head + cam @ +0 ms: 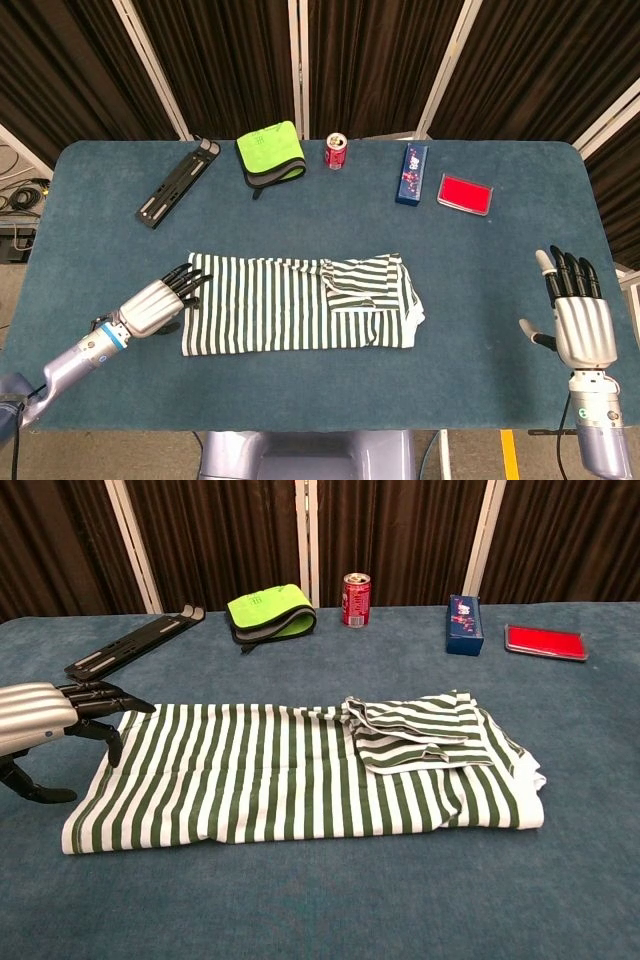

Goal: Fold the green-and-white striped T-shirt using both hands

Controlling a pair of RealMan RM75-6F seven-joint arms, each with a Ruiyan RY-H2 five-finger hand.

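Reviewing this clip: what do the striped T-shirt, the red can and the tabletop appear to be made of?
Striped T-shirt: soft knit fabric, matte; it creases and lies limp. Red can: probably metal, with a shiny rim and a printed wall. Tabletop: seemingly covered in blue felt-like cloth, fuzzy and matte.

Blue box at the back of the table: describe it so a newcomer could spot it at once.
Look along the far edge of the table, right of centre. The blue box lies between the red soda can on its left and the flat red case on its right. It is the only blue, narrow carton in that row.
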